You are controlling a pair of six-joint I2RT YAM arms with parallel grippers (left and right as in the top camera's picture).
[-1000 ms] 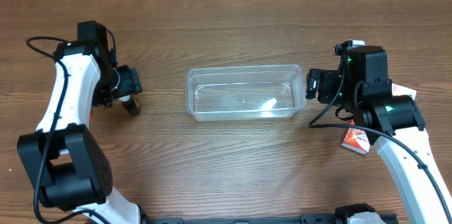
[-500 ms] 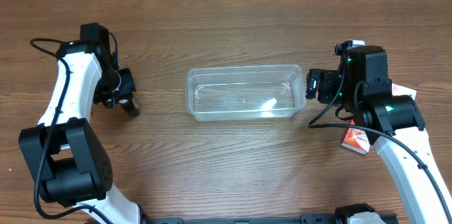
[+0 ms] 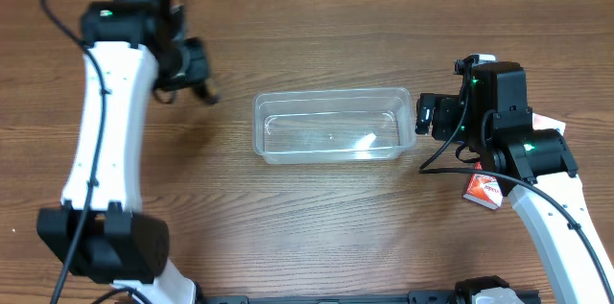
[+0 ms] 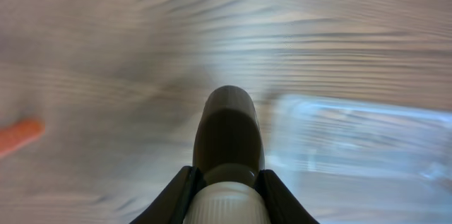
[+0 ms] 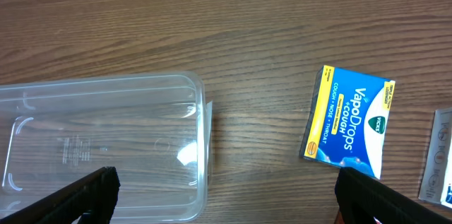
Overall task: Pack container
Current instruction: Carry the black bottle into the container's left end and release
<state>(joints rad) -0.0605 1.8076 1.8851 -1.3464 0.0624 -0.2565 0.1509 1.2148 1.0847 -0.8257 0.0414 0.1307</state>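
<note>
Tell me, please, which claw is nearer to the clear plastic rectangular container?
Right. The right claw sits open just beside the clear plastic rectangular container's right end; the left claw, gripping a dark rounded item, hangs beyond its far-left corner, farther off.

The clear container (image 3: 326, 95) lies mid-table on the wood. The left gripper (image 3: 197, 79) hangs beyond its far-left corner, gripping a small dark object (image 3: 206, 95). The right gripper (image 3: 425, 115) sits just beside the container's right end, with a red-and-white box (image 3: 483, 189) near right.
</note>
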